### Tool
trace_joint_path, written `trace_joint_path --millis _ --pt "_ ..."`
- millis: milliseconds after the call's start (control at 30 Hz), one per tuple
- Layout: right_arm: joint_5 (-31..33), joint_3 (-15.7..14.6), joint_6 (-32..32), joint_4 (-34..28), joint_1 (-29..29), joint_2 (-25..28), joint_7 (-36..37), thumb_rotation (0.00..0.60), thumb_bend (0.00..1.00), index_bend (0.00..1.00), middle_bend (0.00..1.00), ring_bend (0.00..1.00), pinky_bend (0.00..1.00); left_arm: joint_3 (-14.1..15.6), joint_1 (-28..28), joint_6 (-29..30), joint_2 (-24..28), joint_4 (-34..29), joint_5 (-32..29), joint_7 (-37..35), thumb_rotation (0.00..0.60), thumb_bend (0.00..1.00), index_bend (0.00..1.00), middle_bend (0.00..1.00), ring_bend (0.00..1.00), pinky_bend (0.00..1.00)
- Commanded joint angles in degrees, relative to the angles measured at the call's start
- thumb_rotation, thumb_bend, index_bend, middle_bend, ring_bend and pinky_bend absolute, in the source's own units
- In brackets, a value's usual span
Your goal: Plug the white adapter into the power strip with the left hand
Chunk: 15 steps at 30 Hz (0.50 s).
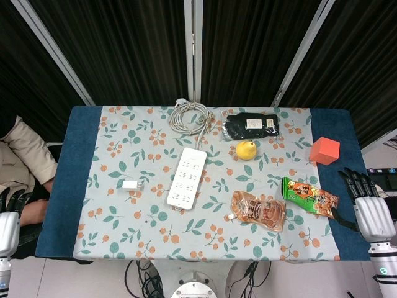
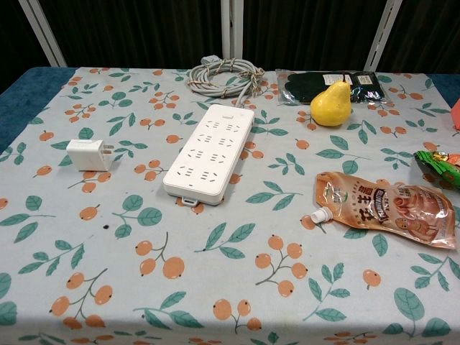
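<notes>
We see one small white adapter (image 2: 87, 154) lying on its side left of the strip (image 2: 208, 152), prongs toward it, apart from it. Our left hand (image 1: 8, 226) hangs off the table's left edge and our right hand (image 1: 370, 211) off the right, both empty, fingers spread. One pear (image 2: 330, 104), two snack pouches sit on the floral cloth (image 2: 215, 287), one red cube on the blue strip to its right; dark curtains behind.
</notes>
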Motion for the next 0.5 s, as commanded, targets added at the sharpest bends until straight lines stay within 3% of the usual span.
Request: trace_joint_path --millis 33,367,500 --pt "-0.18 -0.07 0.13 0.06 -0.12 -0.02 0.17 0.600 0.24 0.00 0.01 0.00 0.00 0.08 0.05 0.06 0.00 -0.06 0.10 -0.07 0.600 0.07 0.20 0.14 0.02 0.00" --pt "-1.20 -0.36 1.34 0.51 -0.87 -0.14 1.12 0.600 0.24 0.00 0.01 0.00 0.00 0.45 0.43 0.77 0.24 -0.04 0.94 -0.46 0.600 0.07 0.20 0.14 0.02 0.00" --pt "-1.34 -0.61 -1.09 0.29 0.26 0.42 1.04 0.600 0.25 0.00 0.01 0.00 0.00 0.34 0.27 0.63 0.23 0.13 1.04 -0.72 0.600 0.07 0.20 0.14 0.02 0.00"
